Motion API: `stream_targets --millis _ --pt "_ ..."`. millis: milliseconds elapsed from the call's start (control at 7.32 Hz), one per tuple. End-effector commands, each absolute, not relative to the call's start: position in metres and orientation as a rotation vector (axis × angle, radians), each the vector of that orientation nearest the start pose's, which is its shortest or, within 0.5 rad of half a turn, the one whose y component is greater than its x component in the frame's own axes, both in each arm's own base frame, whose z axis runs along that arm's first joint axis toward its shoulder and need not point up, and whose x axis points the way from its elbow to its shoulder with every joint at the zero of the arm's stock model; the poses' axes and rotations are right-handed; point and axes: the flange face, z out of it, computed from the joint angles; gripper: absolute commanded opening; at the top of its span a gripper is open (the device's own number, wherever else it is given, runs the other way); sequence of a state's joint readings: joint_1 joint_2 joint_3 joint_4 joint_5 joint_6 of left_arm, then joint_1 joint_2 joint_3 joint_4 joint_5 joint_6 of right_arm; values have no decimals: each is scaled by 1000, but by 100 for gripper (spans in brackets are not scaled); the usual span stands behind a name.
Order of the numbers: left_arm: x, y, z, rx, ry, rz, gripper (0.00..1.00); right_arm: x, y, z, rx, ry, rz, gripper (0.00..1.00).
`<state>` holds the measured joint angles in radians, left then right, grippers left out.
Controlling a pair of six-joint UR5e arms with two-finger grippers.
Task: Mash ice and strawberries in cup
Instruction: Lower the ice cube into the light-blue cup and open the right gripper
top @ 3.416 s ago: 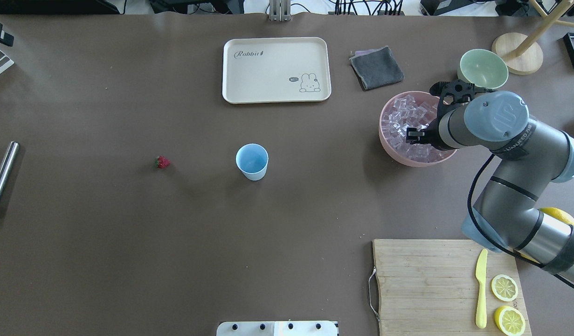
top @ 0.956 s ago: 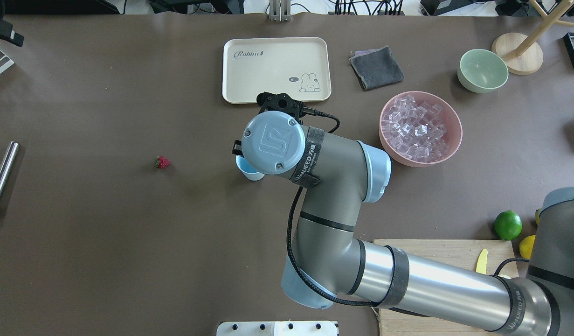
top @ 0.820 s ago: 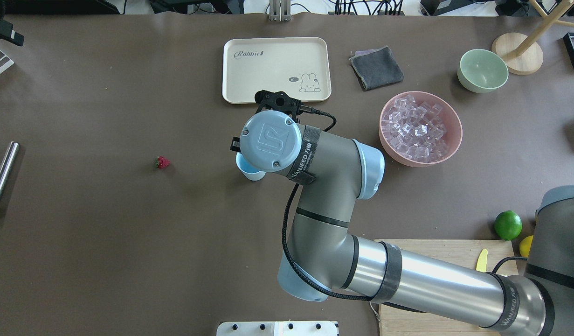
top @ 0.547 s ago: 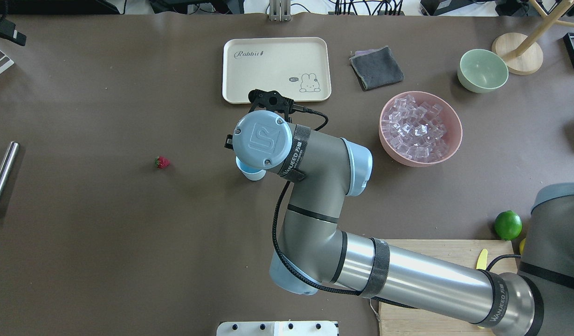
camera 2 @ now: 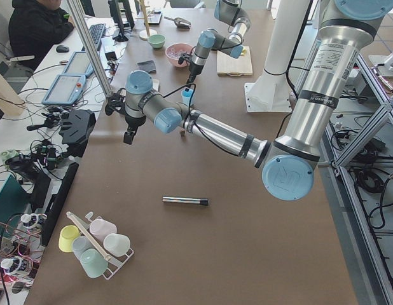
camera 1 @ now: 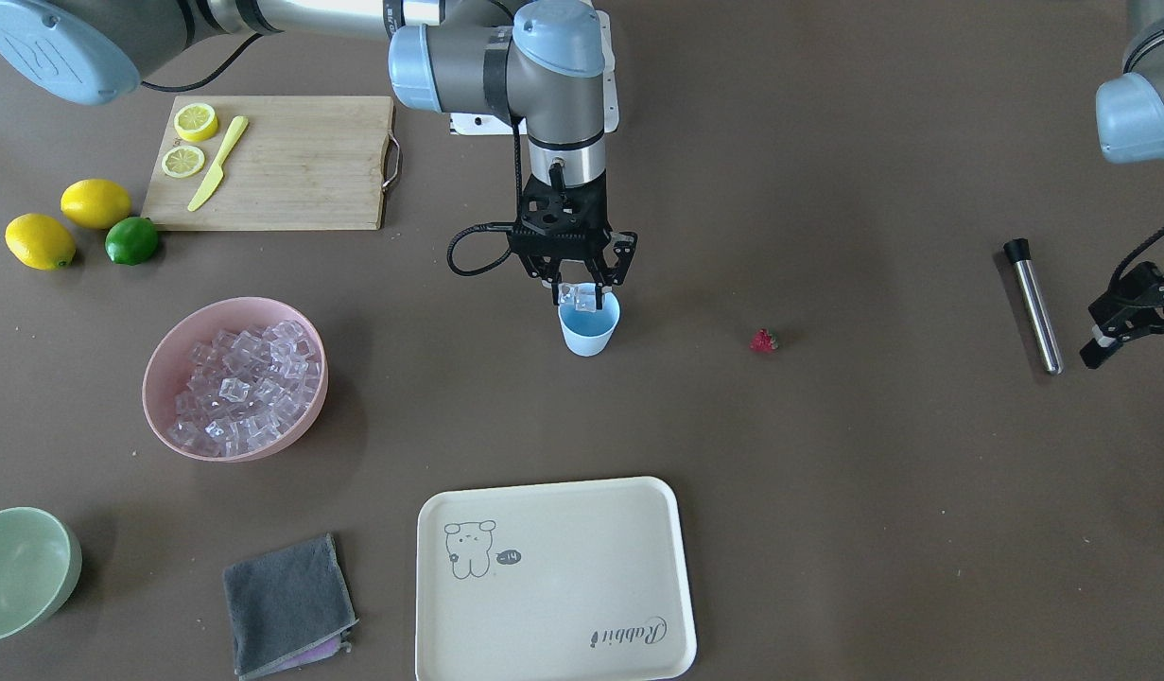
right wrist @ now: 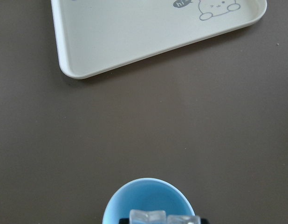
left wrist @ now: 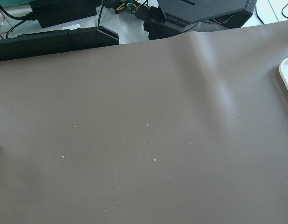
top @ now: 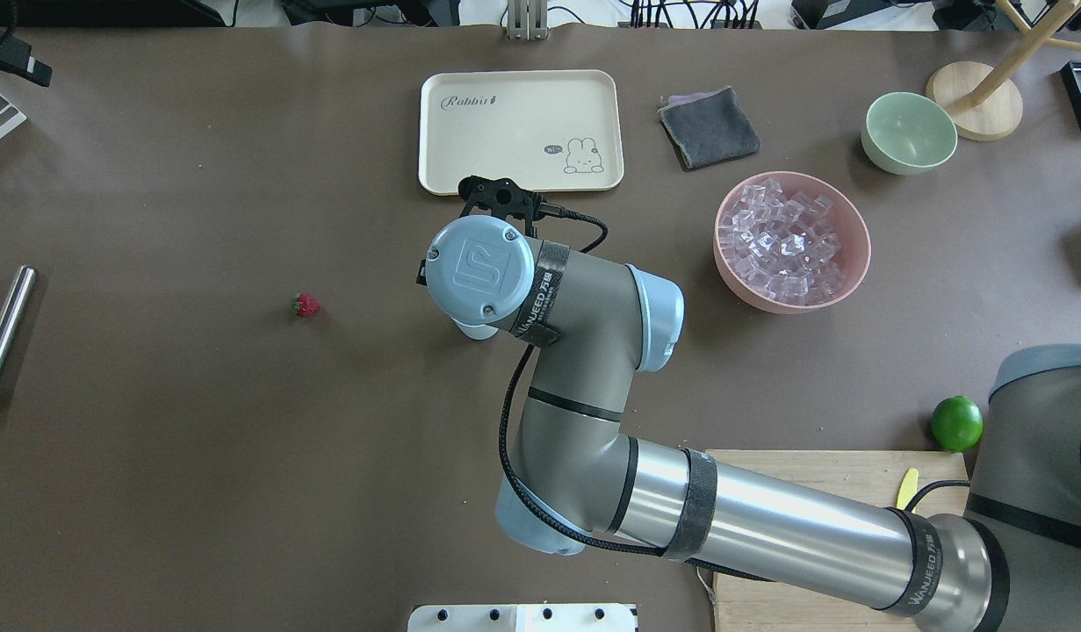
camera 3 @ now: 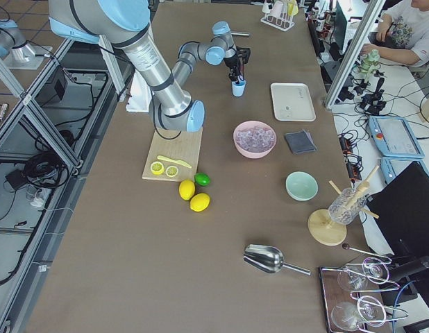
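Right gripper (camera 1: 580,297) pinches clear ice cubes (right wrist: 148,217) just above light-blue cup (camera 1: 589,336), near rim: released off-centre, one may strike the rim and skitter away; strawberry (camera 1: 763,340) lies well apart.

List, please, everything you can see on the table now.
light-blue plastic cup: 1, blue, centre
round pink bowl: 1, pink, robot's right
clear ice cubes: many, glassy, in that bowl; some held over the cup
red strawberry: 1, red, robot's left of cup
metal cylinder with black tip: 1, silver, far left
cream rabbit tray: 1, cream, beyond cup
grey cloth: 1, grey, beside tray
pale green bowl: 1, green, far right
wooden cutting board: 1, tan, near right
lemon slices: 2, yellow, on board
yellow plastic knife: 1, yellow, on board
whole lemons: 2, yellow, beside board
green lime: 1, green, beside lemons
right tool: 1, black, shut on ice
left tool: 1, black, looks open, near cylinder
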<state>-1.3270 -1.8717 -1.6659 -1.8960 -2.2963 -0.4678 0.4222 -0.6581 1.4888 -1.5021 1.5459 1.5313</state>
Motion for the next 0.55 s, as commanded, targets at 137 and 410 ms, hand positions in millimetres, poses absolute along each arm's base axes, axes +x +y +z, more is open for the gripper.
stream_targets --millis 137,410 --pt "83 -611 407 401 887 55 98 -624 -429 116 223 -872 382 37" --pt "83 -610 407 403 887 55 98 -624 -428 117 203 -877 425 87"
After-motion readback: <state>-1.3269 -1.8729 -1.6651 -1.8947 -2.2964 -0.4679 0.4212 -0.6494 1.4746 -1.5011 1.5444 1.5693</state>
